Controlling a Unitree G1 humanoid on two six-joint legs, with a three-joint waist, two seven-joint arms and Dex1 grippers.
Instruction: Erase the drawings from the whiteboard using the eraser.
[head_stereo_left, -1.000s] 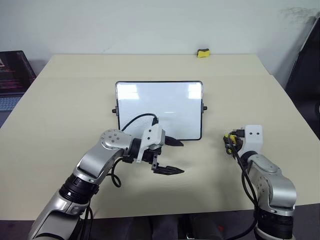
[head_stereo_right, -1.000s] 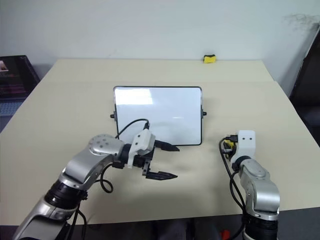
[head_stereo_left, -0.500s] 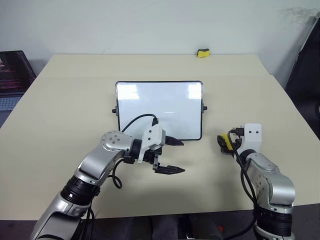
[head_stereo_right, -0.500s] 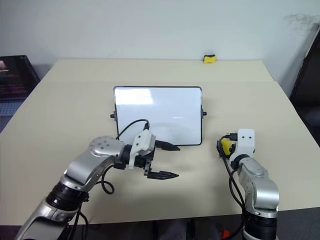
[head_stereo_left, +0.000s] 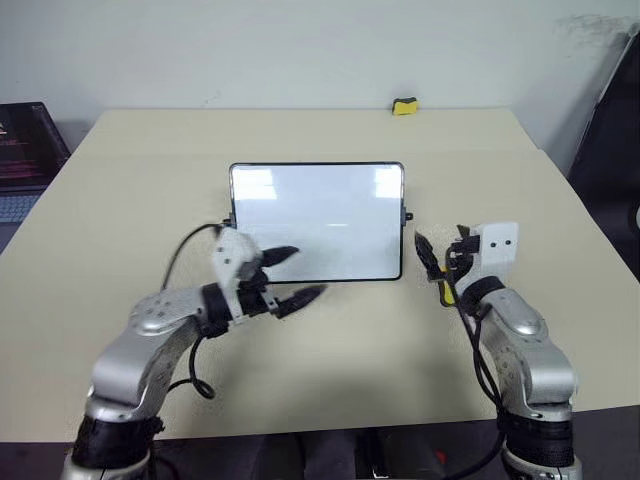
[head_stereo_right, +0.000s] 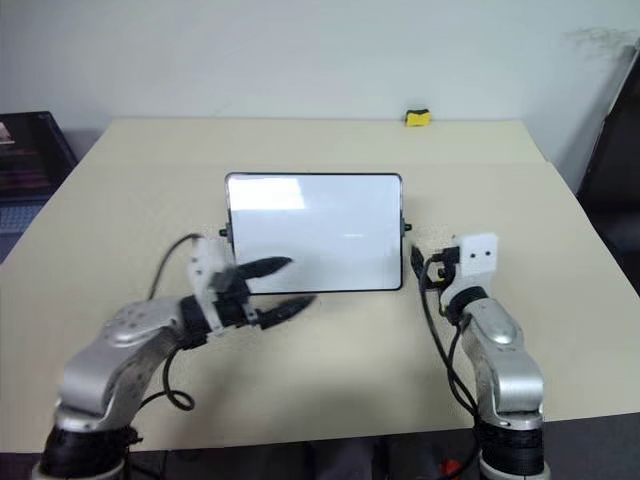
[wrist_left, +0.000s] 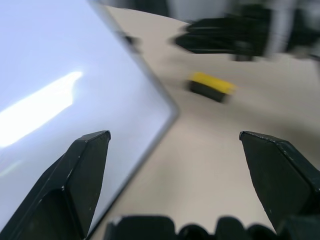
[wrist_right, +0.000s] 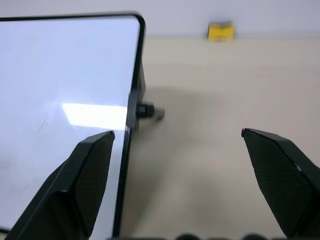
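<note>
Whiteboard (head_stereo_left: 318, 220) stands on the table (head_stereo_left: 130, 210), its near edge just ahead of the left gripper (head_stereo_left: 292, 275), whose two fingers are spread wide with nothing between them. Right gripper (head_stereo_left: 437, 262) hovers just off the board's right edge, jaws fully apart and empty, with the eraser (wrist_left: 210, 86) on the table just below and beside its fingers. No drawings are discernible on the glossy surface, though glare may hide faint marks; a yellow lump (head_stereo_left: 405, 105) sits far beyond both grippers at the table's back edge.

Both arms bent in over the bench's near edge, left hand (head_stereo_left: 288, 275) and right hand (head_stereo_left: 432, 262) spread wide, holding nothing.
</note>
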